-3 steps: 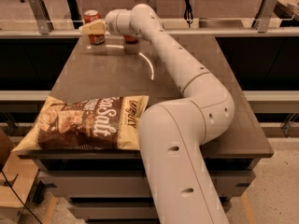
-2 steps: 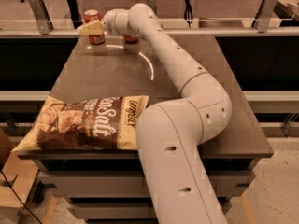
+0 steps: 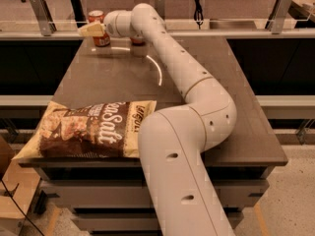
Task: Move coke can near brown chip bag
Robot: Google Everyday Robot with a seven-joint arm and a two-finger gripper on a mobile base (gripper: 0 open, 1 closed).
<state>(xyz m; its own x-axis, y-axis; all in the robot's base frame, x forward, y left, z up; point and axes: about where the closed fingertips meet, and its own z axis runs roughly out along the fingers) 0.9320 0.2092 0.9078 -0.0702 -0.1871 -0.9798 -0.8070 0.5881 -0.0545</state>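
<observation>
At far-left corner of table point(image 3: 123, 77), gripper point(image 3: 92, 30) is reaching across coke can point(image 3: 96, 16) — grasp step underway (jaw state: cannot tell). Next move is calling for lift & carry to brown chip bag point(image 3: 88, 129) at near edge — well apart.

Glossy bag point(image 3: 93, 129), shiny table point(image 3: 123, 77), plastic jaws at can point(image 3: 96, 16)

The single camera looked down from high behind the arm point(image 3: 182, 181), close to its bulky near link. It faced across the tabletop point(image 3: 256, 127) toward the far edge, where the tool point(image 3: 90, 30) sat upper left of the frame.
</observation>
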